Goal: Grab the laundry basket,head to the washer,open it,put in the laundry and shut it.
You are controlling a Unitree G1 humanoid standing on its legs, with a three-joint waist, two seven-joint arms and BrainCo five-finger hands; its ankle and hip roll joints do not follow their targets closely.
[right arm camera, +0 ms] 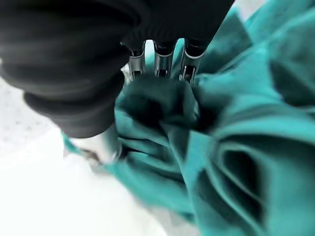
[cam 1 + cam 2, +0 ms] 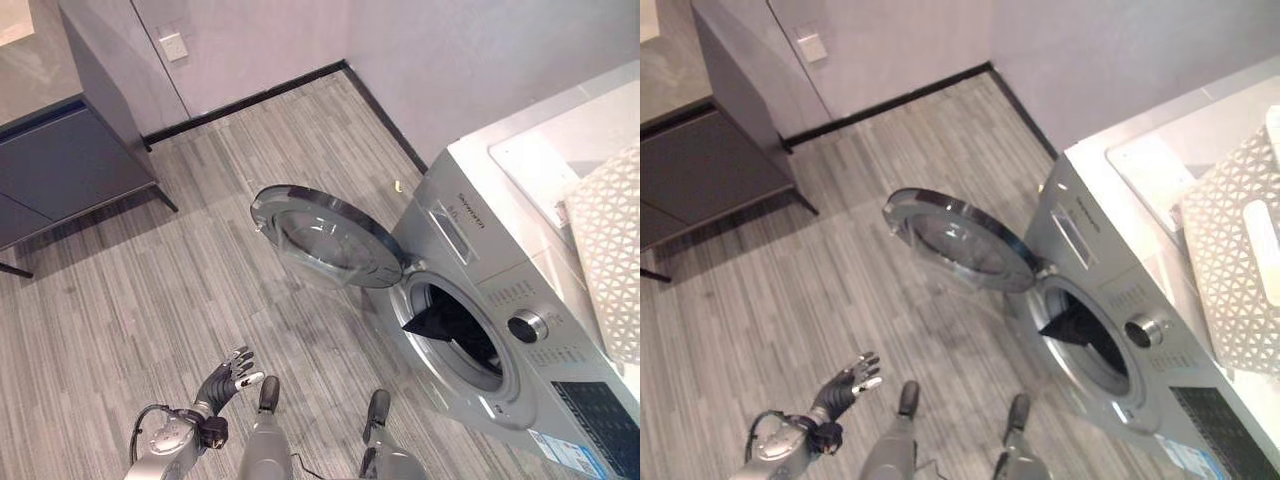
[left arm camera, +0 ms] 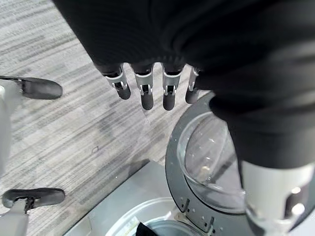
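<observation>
While the washer (image 2: pixel 500 330) stands with its round door (image 2: pixel 325 235) swung wide toward the floor, the left eye view cuts the machine off at the right edge, and the white lattice laundry basket (image 2: pixel 610 250) on top of it is only partly in frame. A dark garment (image 2: pixel 445 322) hangs in the drum opening, one corner poking out over the rim toward the door; how far it runs back inside is hidden. Low at the left, the left hand (image 2: pixel 232 376) hovers over the grey plank floor (image 2: pixel 150 290), fingers spread and straight, holding nothing.

Right eye view now: more of the basket shows, its long side running along the washer's top toward the wall (its far end is out of frame). A dark cabinet (image 2: pixel 700 170) stands at the upper left.

Left wrist view: straight fingers (image 3: pixel 143 93) point down past the glass door (image 3: pixel 206 162), well clear of it.

Right wrist view: the right hand (image 1: pixel 157 61) has its fingers buried in bunched teal cloth (image 1: pixel 231 147), tips hidden in the folds, so its grip cannot be read.
</observation>
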